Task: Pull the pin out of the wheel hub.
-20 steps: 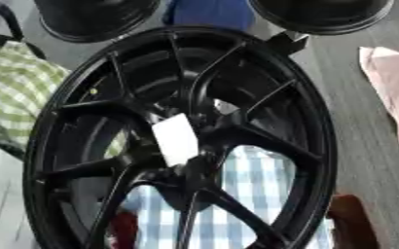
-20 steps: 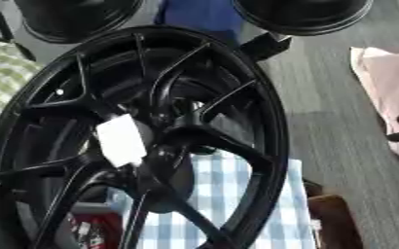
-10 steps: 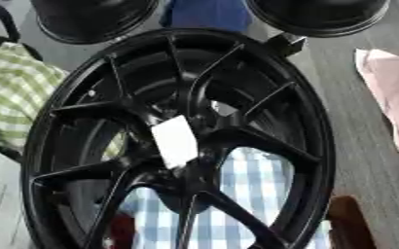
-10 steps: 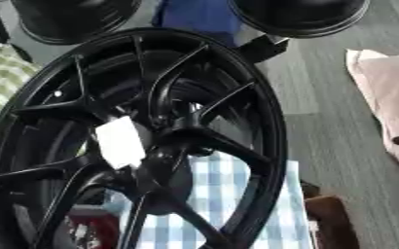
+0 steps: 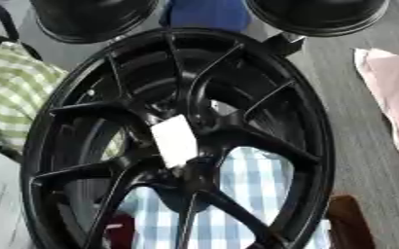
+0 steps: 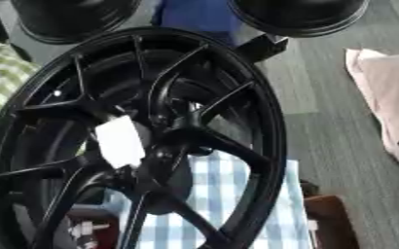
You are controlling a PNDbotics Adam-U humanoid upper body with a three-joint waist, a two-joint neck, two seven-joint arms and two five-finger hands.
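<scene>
Black wheel stands tilted, hub facing the camera for access. White tag covers the hub. Only the right hand's fingertips are visible, at the right edge.

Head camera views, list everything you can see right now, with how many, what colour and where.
wheel: one, black, spoked, fills the middle of the view
tag: one, white, at the wheel's hub
other wheels: two, black, far edge, left and right
checked cloth: one, blue and white, seen through the spokes, lower middle
green checked cloth: one, green and white, left
pink cloth: one, pale pink, right edge
blue thing: one, top middle
floor: grey, right
pin: cannot make out
robot's hands: one, black fingertips, right edge over the pink cloth
</scene>
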